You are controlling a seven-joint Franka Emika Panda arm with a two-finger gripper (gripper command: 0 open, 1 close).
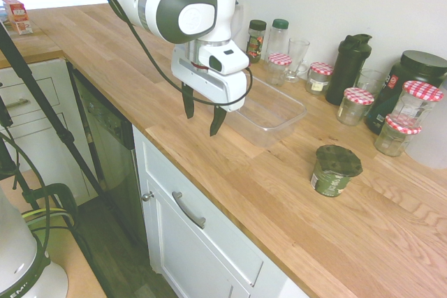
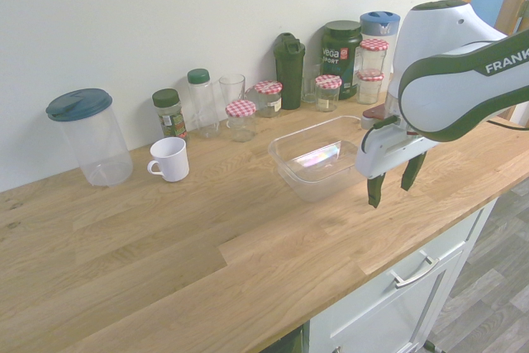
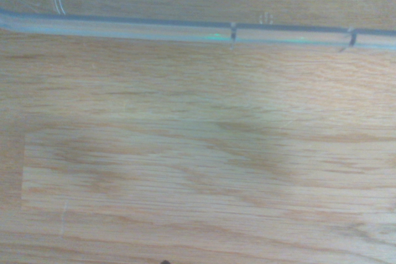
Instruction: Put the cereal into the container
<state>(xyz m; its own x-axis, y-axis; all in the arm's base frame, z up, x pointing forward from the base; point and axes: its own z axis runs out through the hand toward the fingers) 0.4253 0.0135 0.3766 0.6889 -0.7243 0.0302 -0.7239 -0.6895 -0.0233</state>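
Cereal [image 1: 335, 169]: one cup, upright, well apart from container | container [image 1: 269, 111]: one tub | gripper [image 1: 203, 112]: jaws spread, empty, above counter [image 1: 209, 144] beside container

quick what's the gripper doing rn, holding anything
Gripper: open, holding nothing, hanging above the counter beside the container.

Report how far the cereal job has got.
Nothing is done yet: the cereal stands upright on the counter, lid on, apart from the container, which looks empty. In hand: the gripper is open, holds nothing and hangs above the counter beside the container's near rim, well short of the cereal. Left: reach the cereal, grip it, carry it over and set it in the container.
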